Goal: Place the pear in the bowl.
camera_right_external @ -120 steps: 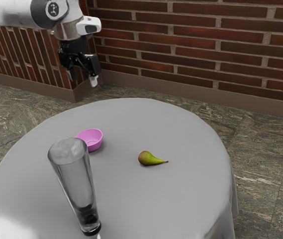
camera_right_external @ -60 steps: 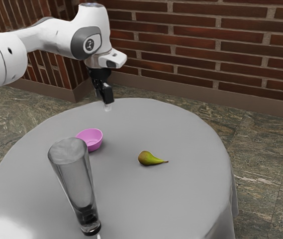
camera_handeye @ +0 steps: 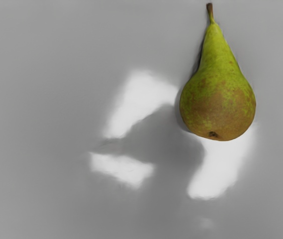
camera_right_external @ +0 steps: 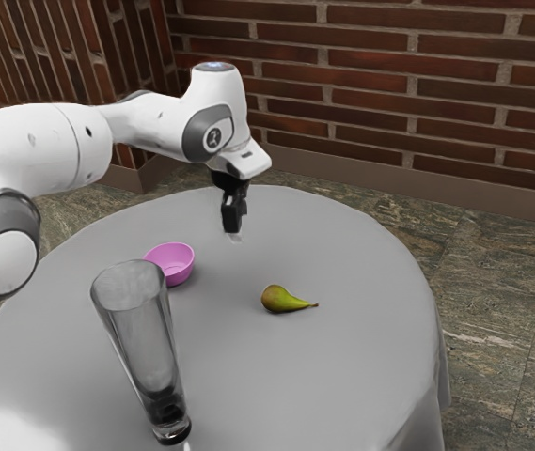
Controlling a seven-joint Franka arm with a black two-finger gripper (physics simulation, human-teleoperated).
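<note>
Pear (camera_right_external: 284, 300) is lying on its side on the table (camera_right_external: 295, 385), outside the bowl (camera_right_external: 175, 267). Gripper (camera_right_external: 234, 236) is hovering above table, holding nothing; can't tell how wide it's opening. Off-centre descent would be risking a roll, given the pear's rounded body.

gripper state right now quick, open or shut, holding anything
Gripper: open or closed can't be told from this angle; nothing visible in its grip, and the pear lies apart from it on the table.
</note>
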